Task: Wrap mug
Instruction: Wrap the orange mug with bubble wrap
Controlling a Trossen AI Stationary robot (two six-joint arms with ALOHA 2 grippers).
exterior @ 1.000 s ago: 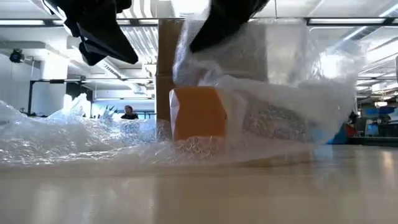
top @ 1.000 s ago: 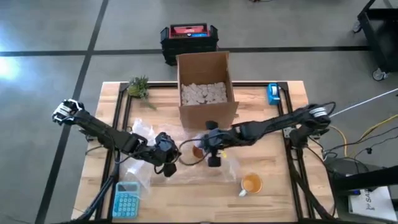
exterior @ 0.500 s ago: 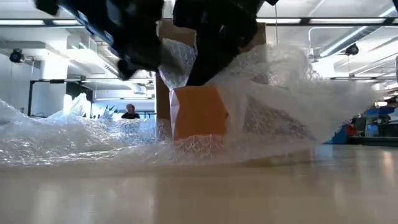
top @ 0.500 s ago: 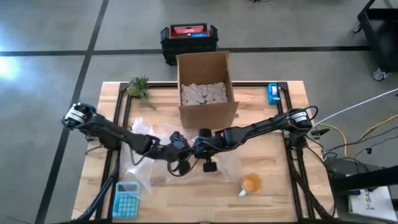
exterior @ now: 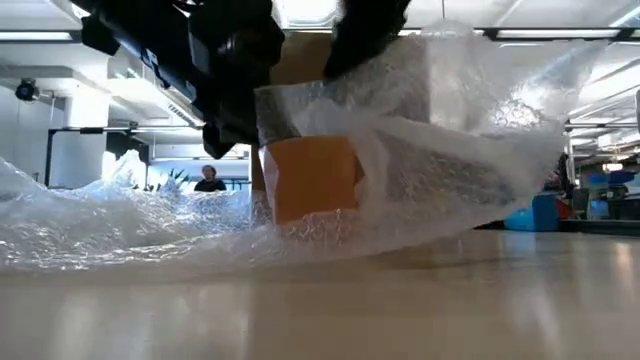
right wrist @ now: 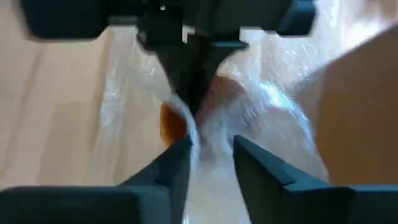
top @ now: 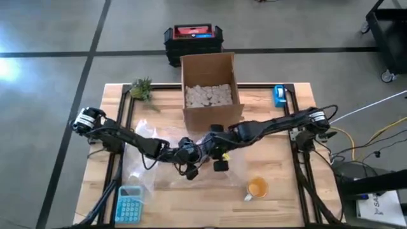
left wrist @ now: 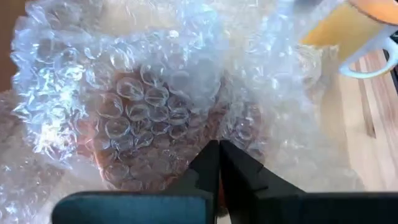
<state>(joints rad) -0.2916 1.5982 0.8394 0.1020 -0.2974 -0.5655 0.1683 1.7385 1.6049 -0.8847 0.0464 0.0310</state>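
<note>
Mug [exterior: 312,177] sits upright right under both grippers, partly draped in bubble wrap [left wrist: 143,106]; your left gripper [left wrist: 217,163] is pinched shut on the wrap, right gripper [right wrist: 211,155] has fingers apart just beside it. Fold's started but not closed: I'd judge the near side uncovered. Wooden table [top: 280,197] with a cardboard box [top: 210,89] beyond the grippers, second mug [top: 257,187] nearer the table's front, open workshop behind.

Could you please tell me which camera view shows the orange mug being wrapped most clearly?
The low view: the orange mug stands side-on under bubble wrap. The left wrist view shows it blurred through the bubbles, the right wrist view only an orange sliver, and the high view hides it beneath both grippers.
</note>
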